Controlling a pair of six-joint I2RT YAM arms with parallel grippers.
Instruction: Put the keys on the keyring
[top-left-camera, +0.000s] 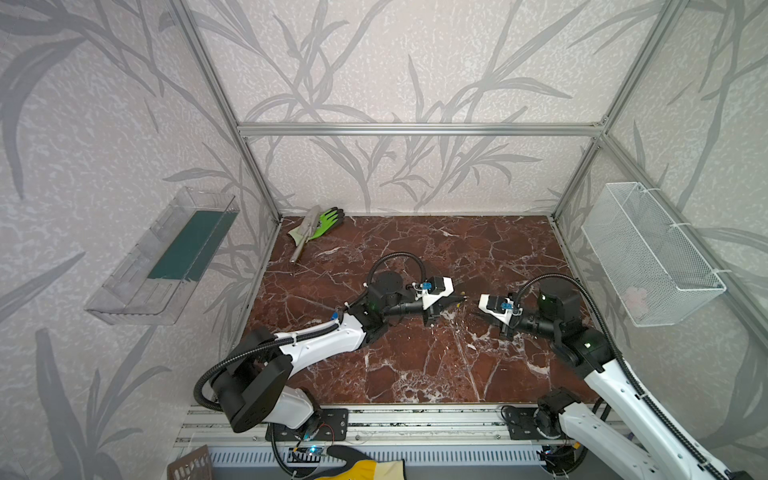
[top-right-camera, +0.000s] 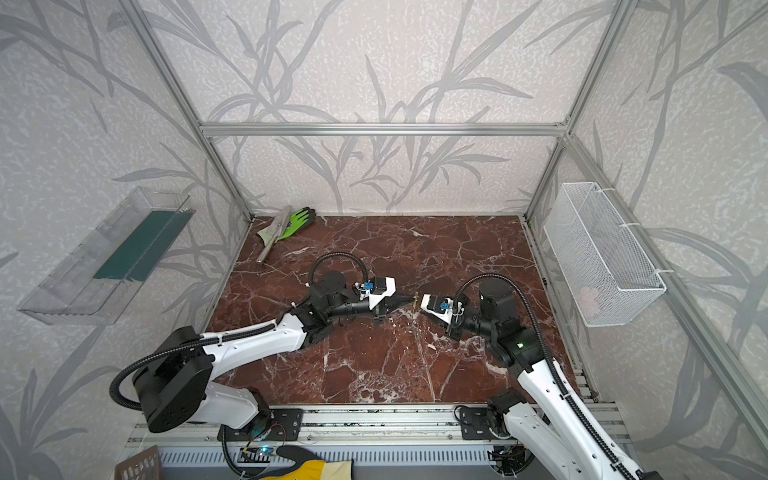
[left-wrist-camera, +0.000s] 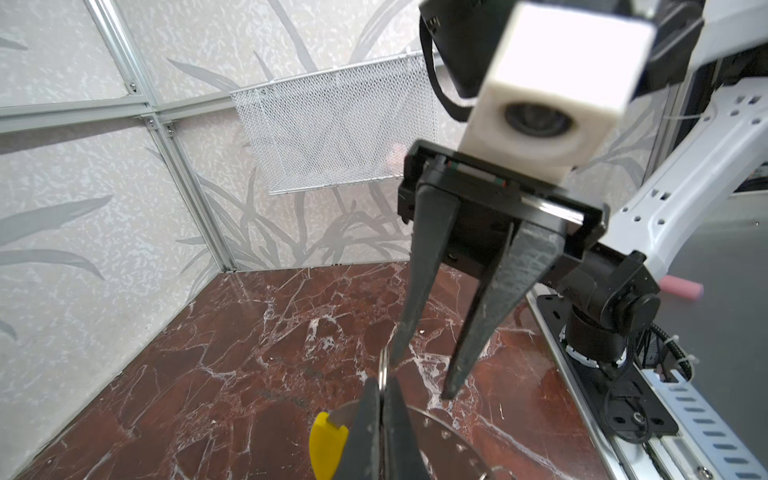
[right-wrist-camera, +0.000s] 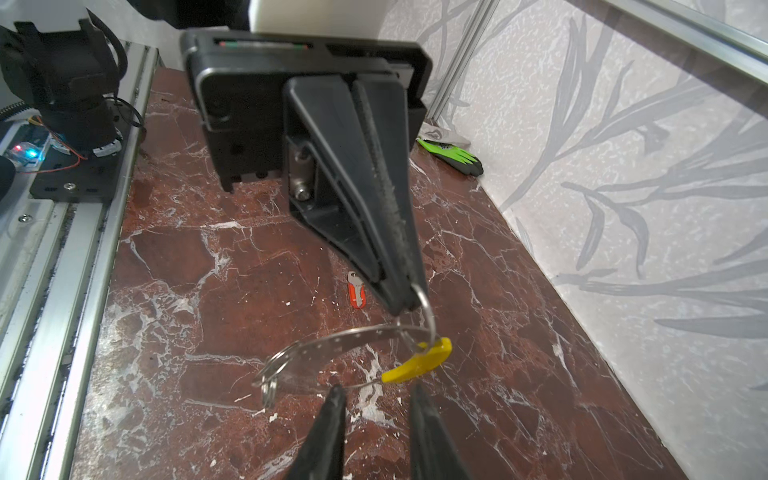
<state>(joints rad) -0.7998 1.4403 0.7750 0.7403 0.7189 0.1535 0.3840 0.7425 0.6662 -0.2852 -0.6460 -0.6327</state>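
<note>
My left gripper (left-wrist-camera: 382, 388) is shut on a small silver ring linked to the keyring (right-wrist-camera: 332, 338), a thin grey hoop with a yellow arc (right-wrist-camera: 419, 359). In the right wrist view the hoop hangs tilted below the left gripper (right-wrist-camera: 402, 305), well above the marble. My right gripper (right-wrist-camera: 376, 392) is open, with its fingertips (left-wrist-camera: 451, 390) right beside the hoop and nothing between them. One of the keys, silver with a red-orange head (right-wrist-camera: 356, 293), lies flat on the marble under the left gripper. In both top views the two grippers meet at mid table (top-left-camera: 463, 298) (top-right-camera: 414, 296).
A green glove and a metal trowel (top-left-camera: 320, 224) lie in the back left corner. On the right wall hangs a white wire basket (top-left-camera: 648, 249), on the left wall a clear plastic tray (top-left-camera: 166, 257). A yellow glove (top-left-camera: 361, 467) shows at the front rail.
</note>
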